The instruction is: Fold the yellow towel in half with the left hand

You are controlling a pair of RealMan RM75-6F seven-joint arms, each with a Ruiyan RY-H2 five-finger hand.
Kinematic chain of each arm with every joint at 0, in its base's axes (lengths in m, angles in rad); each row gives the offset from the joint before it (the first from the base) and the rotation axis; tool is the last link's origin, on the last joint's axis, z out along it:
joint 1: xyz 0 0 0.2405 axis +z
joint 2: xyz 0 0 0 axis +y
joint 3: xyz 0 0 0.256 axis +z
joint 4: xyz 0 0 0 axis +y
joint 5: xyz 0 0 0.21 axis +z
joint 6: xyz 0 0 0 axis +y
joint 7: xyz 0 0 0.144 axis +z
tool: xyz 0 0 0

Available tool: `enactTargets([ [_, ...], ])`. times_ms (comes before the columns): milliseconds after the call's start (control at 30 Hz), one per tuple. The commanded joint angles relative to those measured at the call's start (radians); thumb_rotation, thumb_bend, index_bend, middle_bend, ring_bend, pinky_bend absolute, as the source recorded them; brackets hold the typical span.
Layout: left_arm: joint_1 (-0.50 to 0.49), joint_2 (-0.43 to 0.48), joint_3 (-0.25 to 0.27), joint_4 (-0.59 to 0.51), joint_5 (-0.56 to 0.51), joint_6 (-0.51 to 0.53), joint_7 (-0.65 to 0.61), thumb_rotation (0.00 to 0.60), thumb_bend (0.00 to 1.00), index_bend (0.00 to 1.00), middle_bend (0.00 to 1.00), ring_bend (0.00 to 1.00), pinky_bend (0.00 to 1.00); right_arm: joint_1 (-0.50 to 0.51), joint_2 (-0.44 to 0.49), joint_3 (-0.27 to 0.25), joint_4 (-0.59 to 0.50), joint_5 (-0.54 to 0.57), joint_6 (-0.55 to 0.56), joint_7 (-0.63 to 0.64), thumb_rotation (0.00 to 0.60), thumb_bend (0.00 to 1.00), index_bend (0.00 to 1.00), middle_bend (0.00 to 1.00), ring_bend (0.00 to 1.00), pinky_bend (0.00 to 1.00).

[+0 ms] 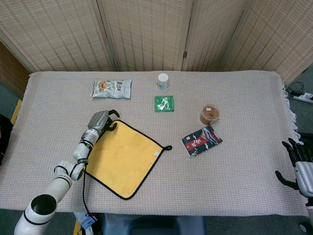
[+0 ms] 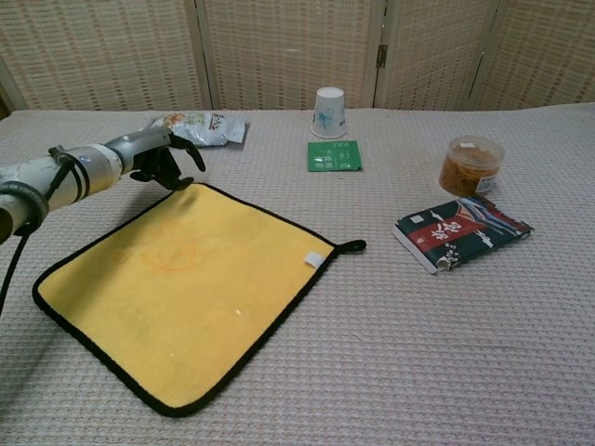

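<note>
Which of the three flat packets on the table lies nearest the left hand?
The pale snack packet, far left, just beyond the left hand. The green sachet and dark red-and-blue packet lie farther right.

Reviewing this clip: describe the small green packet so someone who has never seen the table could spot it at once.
Start at the white paper cup standing upside down near the table's far edge, in front of the screens. The green packet lies flat just in front of it, apart from the yellow towel. It is the only green thing here, small, square and thin, unlike the bigger pale snack bag to the left.
</note>
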Motion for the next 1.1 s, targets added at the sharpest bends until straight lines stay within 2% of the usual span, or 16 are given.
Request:
enactTargets([
  [33,-0.011,-0.013,0.015,0.029,0.008,-0.023,-0.022,0.6,0.51,0.4,1.0,1.0,1.0,0.0,-0.001,0.001,0.003,0.002,-0.002,0.001,0.6,0.36,0.0,0.0,0.0,0.0],
  [433,-0.013,-0.033,0.047,0.076,0.023,-0.048,-0.062,0.6,0.51,0.39,1.0,1.0,1.0,-0.008,0.0,0.006,0.002,0.0,0.013,0.003,0.6,0.36,0.0,0.0,0.0,0.0],
  [1100,-0.022,-0.068,0.059,0.135,0.019,-0.065,-0.091,0.6,0.51,0.41,1.0,1.0,1.0,-0.015,0.002,0.009,-0.002,0.003,0.016,-0.002,0.6,0.36,0.0,0.0,0.0,0.0],
])
